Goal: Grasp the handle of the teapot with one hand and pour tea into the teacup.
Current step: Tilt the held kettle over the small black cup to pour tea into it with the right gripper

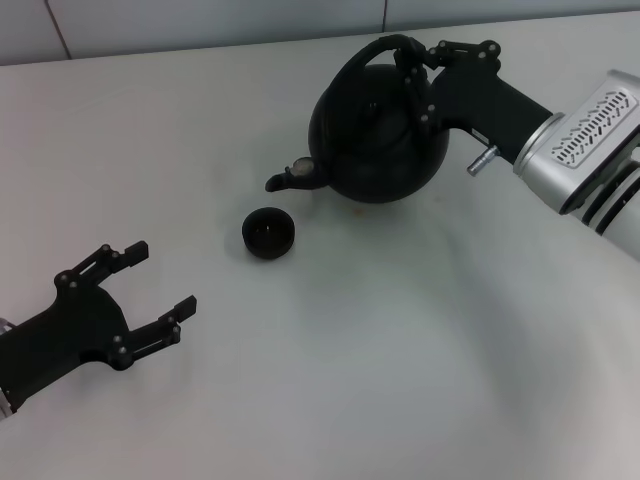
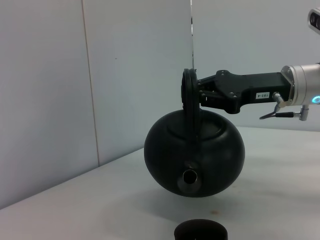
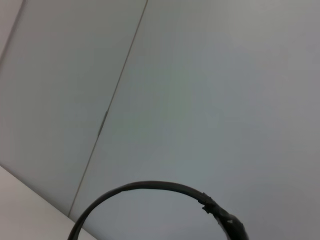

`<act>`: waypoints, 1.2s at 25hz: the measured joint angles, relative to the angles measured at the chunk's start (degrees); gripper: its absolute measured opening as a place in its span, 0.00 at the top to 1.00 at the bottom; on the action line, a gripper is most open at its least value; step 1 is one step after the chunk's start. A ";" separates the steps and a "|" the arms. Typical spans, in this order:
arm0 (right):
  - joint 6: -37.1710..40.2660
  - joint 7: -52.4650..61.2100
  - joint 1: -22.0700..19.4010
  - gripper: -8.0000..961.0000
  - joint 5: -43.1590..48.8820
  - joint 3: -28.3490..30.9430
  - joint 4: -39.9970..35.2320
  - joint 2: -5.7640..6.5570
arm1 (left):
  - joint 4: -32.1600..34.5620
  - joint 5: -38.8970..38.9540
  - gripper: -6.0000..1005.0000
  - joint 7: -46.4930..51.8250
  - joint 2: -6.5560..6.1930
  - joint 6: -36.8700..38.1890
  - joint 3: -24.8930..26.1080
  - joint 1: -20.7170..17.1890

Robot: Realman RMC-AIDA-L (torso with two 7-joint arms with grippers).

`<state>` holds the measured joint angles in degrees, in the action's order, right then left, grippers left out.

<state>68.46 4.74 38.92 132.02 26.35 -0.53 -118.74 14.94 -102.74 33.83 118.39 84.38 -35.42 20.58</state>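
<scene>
We find the right claw (image 1: pixel 418 62) closed on the handle (image 1: pixel 372 52) of the teapot (image 1: pixel 378 135), in the upper centre-right of the head view. In the left wrist view the teapot (image 2: pixel 195 155) hangs clear of the surface (image 2: pixel 100 200), its underside lifted above a shadow, so we judge the grasp and lift complete and the pour itself in hand but not yet begun, though the body is tipped toward the spout.

The teacup (image 1: pixel 269 232) stands on the surface in the centre-left of the head view, just below and slightly left of the spout (image 1: pixel 290 178), near it but apart. We judge the next move calls for a small carry to bring the spout mouth over the cup, then a controlled tilt of the wrist, spout downward.

The left claw (image 1: pixel 140 300) rests open and idle in the lower left of the head view, well apart from the work.

The left wrist view alone shows the gap under the teapot, the spout (image 2: pixel 191 177) facing the camera, and the cup's rim (image 2: pixel 200 231) at the bottom edge of the frame. The head view alone shows the spout's offset from the cup across the surface. The right wrist view shows only the handle's arc (image 3: pixel 150 186) against the wall; neither cup nor spout appears there.
</scene>
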 joint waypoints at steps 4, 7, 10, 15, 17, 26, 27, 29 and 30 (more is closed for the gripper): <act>0.00 -1.52 0.22 0.91 0.00 -0.11 0.00 0.00 | 0.00 0.00 0.14 0.00 0.00 -0.07 0.00 0.08; 0.01 -1.98 0.38 0.91 0.00 -0.87 -0.03 0.00 | 0.00 0.00 0.14 0.00 0.00 -0.10 0.03 0.15; 0.01 -2.00 0.60 0.91 0.00 -1.31 -0.23 0.00 | 0.00 0.00 0.14 0.00 0.00 -0.14 0.04 0.24; 0.01 -2.48 0.97 0.91 0.00 -1.44 -0.55 -0.07 | 0.00 0.00 0.14 0.00 0.00 -0.23 0.08 0.44; 0.01 -3.58 0.98 0.91 0.00 -1.45 -0.56 -0.08 | 0.00 0.00 0.14 0.00 0.00 -0.23 0.09 0.52; 0.01 -4.34 0.92 0.91 0.00 -1.89 -0.44 -0.09 | 0.00 0.00 0.14 0.00 0.00 -0.22 0.09 0.62; 0.01 -4.34 0.92 0.91 0.00 -1.89 -0.44 -0.09 | 0.00 0.00 0.14 0.00 0.04 -0.22 0.09 0.62; 0.05 -4.36 0.86 0.91 -0.01 -2.18 -0.44 -0.09 | 0.00 0.00 0.14 0.00 0.07 -0.21 0.09 0.61; 0.10 -4.38 0.84 0.91 0.00 -2.24 -0.45 -0.09 | 0.00 0.00 0.14 0.00 0.07 -0.21 0.09 0.61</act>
<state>68.55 0.35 39.75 132.01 24.11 -0.98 -118.83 14.94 -102.74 33.84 118.46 84.18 -35.33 21.19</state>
